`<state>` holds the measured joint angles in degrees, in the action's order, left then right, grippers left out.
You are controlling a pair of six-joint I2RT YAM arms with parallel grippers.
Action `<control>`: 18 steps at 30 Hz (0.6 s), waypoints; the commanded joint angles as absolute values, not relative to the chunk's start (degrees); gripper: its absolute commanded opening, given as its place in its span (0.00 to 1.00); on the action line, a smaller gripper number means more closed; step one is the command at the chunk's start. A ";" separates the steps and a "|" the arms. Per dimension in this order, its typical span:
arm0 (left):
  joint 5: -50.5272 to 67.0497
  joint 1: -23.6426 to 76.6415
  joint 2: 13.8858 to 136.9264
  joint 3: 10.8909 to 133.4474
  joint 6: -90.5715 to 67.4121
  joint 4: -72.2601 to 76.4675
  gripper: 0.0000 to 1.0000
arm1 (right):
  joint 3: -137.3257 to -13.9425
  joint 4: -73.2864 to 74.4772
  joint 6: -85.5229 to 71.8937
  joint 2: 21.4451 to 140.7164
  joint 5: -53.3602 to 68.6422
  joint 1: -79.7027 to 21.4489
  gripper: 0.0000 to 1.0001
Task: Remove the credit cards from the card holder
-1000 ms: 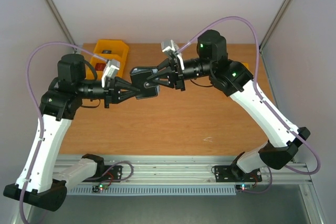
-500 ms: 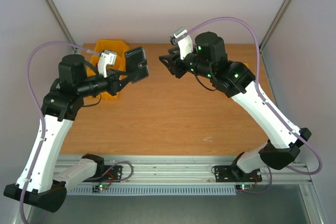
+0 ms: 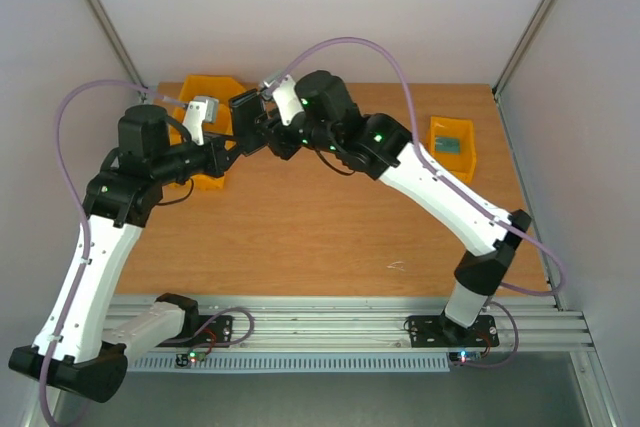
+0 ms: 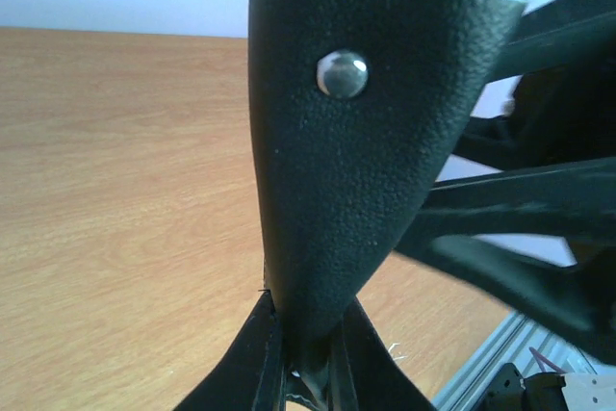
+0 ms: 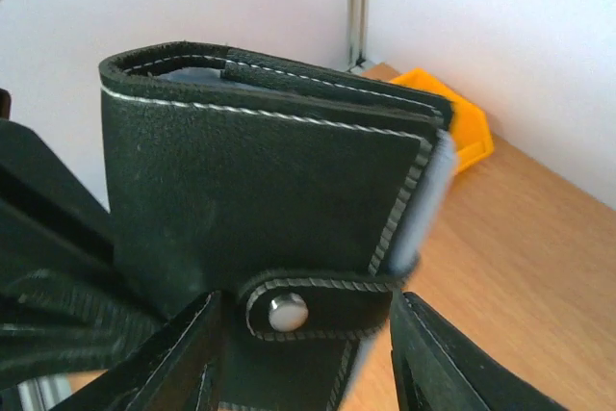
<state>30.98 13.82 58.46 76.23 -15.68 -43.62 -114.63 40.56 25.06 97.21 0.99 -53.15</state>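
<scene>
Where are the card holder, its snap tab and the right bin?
card holder (image 5: 260,199): right wrist view, black outer panel.
snap tab (image 5: 289,313): right wrist view, metal stud.
right bin (image 3: 453,160): top view, near wall.

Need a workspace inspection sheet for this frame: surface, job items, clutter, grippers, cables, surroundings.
Surface: wooden table, with a small white mark near the front.
Job's things: card holder held in the air, folded, snap tab fastened; credit cards not seen.
Clutter: yellow bin at rear left; second yellow bin at right with something small inside.
Grippers: left gripper shut on one edge of the card holder; right gripper open, fingers either side of the tab end.
Cables: purple cable loops over the left arm, another over the right; both clear of the table.
Surroundings: pale walls, metal frame post.
</scene>
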 commanded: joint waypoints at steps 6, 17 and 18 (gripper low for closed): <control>32.60 13.40 57.70 75.14 -16.40 -40.15 0.00 | -122.07 42.71 23.91 103.25 0.24 -54.02 0.33; 33.44 13.36 58.01 74.99 -16.76 -39.35 0.00 | -124.25 47.84 24.97 106.51 -7.83 -54.05 0.01; 33.40 13.32 57.94 75.04 -16.78 -39.33 0.00 | -124.25 48.35 25.37 106.50 -9.05 -54.02 0.01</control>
